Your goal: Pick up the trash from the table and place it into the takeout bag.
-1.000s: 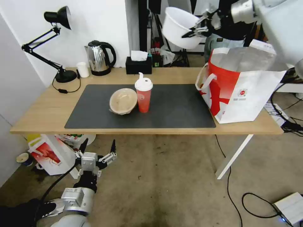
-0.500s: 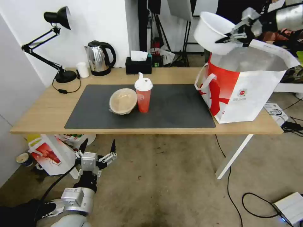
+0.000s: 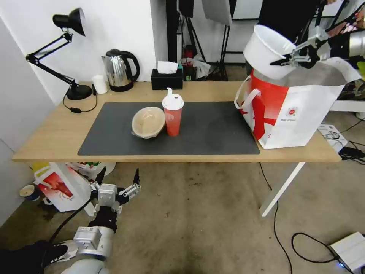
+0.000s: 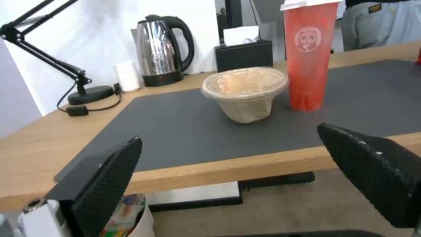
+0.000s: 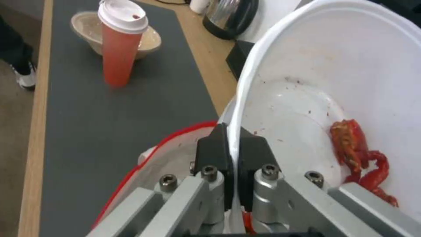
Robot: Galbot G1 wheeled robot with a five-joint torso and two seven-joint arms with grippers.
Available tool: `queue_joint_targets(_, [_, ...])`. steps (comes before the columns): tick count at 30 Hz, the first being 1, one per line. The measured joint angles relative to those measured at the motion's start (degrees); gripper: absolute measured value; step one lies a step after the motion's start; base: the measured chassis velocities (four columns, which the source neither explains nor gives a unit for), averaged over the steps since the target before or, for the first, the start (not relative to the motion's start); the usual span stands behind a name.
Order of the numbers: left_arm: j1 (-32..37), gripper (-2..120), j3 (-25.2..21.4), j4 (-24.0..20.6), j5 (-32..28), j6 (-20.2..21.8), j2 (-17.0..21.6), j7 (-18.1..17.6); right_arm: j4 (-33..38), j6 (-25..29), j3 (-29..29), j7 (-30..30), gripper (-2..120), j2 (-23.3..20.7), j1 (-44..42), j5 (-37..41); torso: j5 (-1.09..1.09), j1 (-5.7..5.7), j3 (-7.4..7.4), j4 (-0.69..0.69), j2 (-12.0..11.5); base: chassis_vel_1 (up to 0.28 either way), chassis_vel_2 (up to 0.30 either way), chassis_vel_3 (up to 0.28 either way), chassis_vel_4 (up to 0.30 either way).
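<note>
My right gripper (image 3: 288,61) is shut on the rim of the white round bowl (image 3: 266,49) and holds it tilted just above the open top of the takeout bag (image 3: 300,110). The bag stands at the right end of the table (image 3: 57,129). In the right wrist view, the right gripper (image 5: 232,144) pinches the bowl (image 5: 329,75), and red crayfish shells (image 5: 359,154) lie inside. The tan film-covered bowl (image 3: 148,121) and the red drink cup (image 3: 173,116) stand side by side on the dark mat (image 3: 213,129). My left gripper (image 3: 118,179) hangs open below the table's front edge.
A black desk lamp (image 3: 70,53), a kettle (image 3: 119,70), a small white cup (image 3: 100,83) and a black tissue box (image 3: 166,78) line the table's far edge. A smaller white bag (image 3: 59,186) sits on the floor under the table. Cables (image 3: 281,236) run across the floor at the right.
My right gripper has carried the white bowl rightward and down, from behind the table to just over the takeout bag's opening. The left arm has stayed still.
</note>
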Motion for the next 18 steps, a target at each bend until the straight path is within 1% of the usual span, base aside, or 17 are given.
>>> queue_joint_targets(9, [0.0, 100, 0.0, 0.0, 0.0, 0.0, 0.0, 0.0, 0.8, 0.0, 3.5, 0.1, 0, -1.3, -4.6, 0.0, 0.0, 0.0, 0.0, -0.01, 0.0, 0.0, 0.0, 0.0, 0.0])
queue_joint_targets(18, [0.0, 100, 0.0, 0.0, 0.0, 0.0, 0.0, 0.0, -0.4, 0.0, 5.5, 0.2, 0, -0.7, -7.4, 0.0, 0.0, 0.0, 0.0, 0.0, 0.0, 0.0, 0.0, 0.0, 0.0])
